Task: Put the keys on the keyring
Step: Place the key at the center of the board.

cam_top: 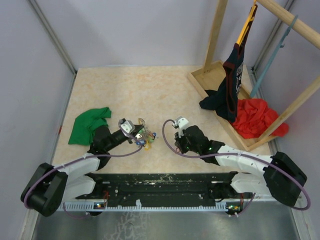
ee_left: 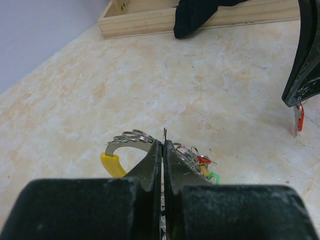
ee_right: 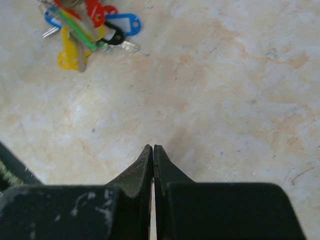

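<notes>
My left gripper [cam_top: 134,133] [ee_left: 164,143] is shut on the thin grey keyring [ee_left: 164,133], which stands edge-on between the jaws. The ring's bunch of keys [cam_top: 143,138] hangs around it, with yellow [ee_left: 112,165], red [ee_left: 202,159] and green [ee_left: 214,176] tags. The bunch also shows in the right wrist view [ee_right: 85,27], top left. My right gripper [cam_top: 176,138] [ee_right: 153,148] is shut, a short way right of the bunch. In the left wrist view a small silver key with a red tag [ee_left: 298,119] hangs from its fingertip [ee_left: 304,75]. That key is hidden in the right wrist view.
A green cloth [cam_top: 89,125] lies left of my left arm. A wooden rack base [cam_top: 215,75] stands at the back right with a dark garment [cam_top: 231,85] and a red cloth [cam_top: 257,117]. The rack [ee_left: 150,20] also shows far off in the left wrist view.
</notes>
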